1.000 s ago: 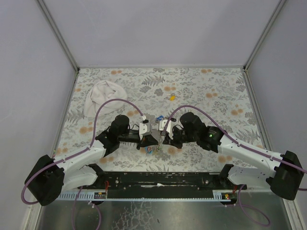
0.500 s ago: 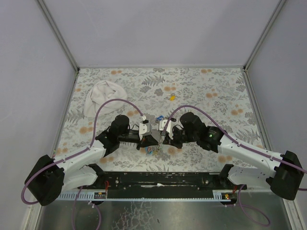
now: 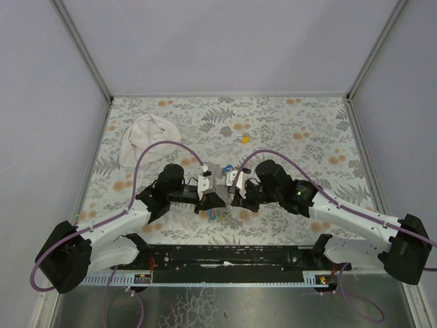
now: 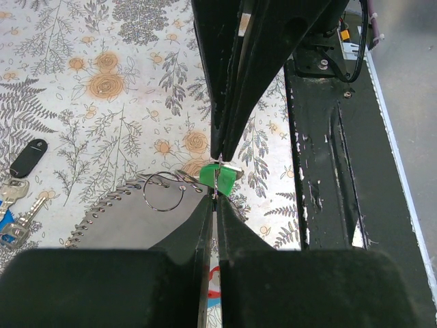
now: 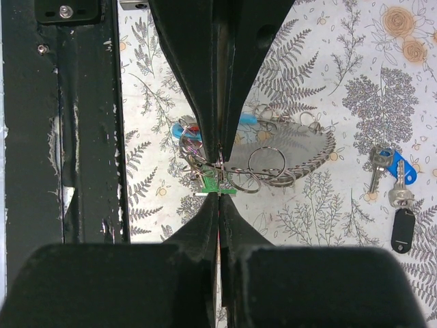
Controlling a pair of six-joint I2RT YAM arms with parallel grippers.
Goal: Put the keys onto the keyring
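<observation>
Motion is barely showing against a second ago — the right gripper (image 5: 218,198) is pinching the green key (image 5: 217,182), the left gripper (image 4: 215,201) is clamping the keyring (image 4: 116,215) by a metal ring, tips touching well above the table's (image 3: 307,123) near middle; threading is probably going on, unfinished.

The top view looks steeply down from above and behind the near edge, taking in the whole desk (image 3: 287,130). Each wrist view sits close over the near middle, facing the other along its own jaws; both share the green key (image 4: 220,176) between them.
</observation>
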